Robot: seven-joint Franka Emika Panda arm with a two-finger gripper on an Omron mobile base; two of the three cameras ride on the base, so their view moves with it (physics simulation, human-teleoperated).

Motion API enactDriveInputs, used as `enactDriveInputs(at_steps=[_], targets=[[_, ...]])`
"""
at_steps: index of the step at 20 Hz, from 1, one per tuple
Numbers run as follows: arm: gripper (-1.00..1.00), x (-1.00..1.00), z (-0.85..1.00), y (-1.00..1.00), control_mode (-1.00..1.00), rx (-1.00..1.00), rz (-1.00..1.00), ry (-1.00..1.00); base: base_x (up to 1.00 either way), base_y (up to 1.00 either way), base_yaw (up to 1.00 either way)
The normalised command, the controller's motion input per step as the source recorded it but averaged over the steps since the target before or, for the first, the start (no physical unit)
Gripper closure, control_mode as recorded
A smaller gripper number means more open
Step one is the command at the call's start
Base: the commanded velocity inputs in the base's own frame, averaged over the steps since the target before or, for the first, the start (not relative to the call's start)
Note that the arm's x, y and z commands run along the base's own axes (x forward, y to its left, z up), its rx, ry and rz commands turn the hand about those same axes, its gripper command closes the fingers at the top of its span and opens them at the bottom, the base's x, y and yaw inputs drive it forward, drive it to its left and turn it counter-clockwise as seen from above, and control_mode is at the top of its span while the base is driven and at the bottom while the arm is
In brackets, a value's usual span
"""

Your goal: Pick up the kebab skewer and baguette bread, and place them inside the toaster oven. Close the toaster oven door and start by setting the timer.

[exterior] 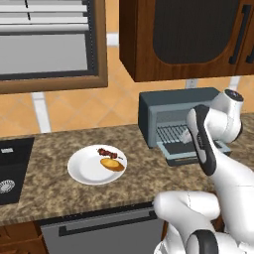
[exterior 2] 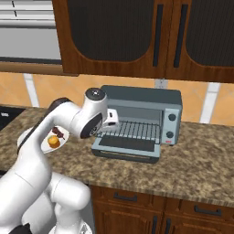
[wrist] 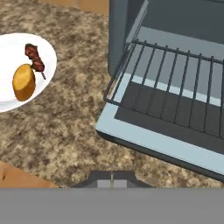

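Observation:
A white plate on the granite counter carries the kebab skewer and the golden baguette bread side by side. From the hand they lie at the upper left: skewer, baguette. The blue-grey toaster oven stands to the plate's right with the toaster oven door folded down flat and the wire rack slid partly out over it. My gripper hovers above the counter near the door's left front corner. It is shut with nothing in it.
Two knobs sit on the oven's right face. Dark wood wall cabinets hang low over the oven. A black fixture is set into the counter at far left. The counter's front edge runs close below the plate.

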Motion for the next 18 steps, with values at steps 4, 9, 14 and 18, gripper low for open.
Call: enactDriveInputs(at_steps=[4,9,14,18], targets=[[1.00,-0.50,0.18,1.00,-1.00,0.09,-0.12,0.17,0.00,0.00,0.00],[1.00,-0.58,-0.09,1.00,-1.00,0.02,-0.08,0.04,0.00,0.00,0.00],[-1.00,-0.07,-0.23,1.00,-1.00,0.00,0.02,0.00,0.00,0.00,0.00],[-1.00,0.55,-0.19,1.00,-1.00,-0.01,0.12,0.00,0.00,0.00,0.00]])
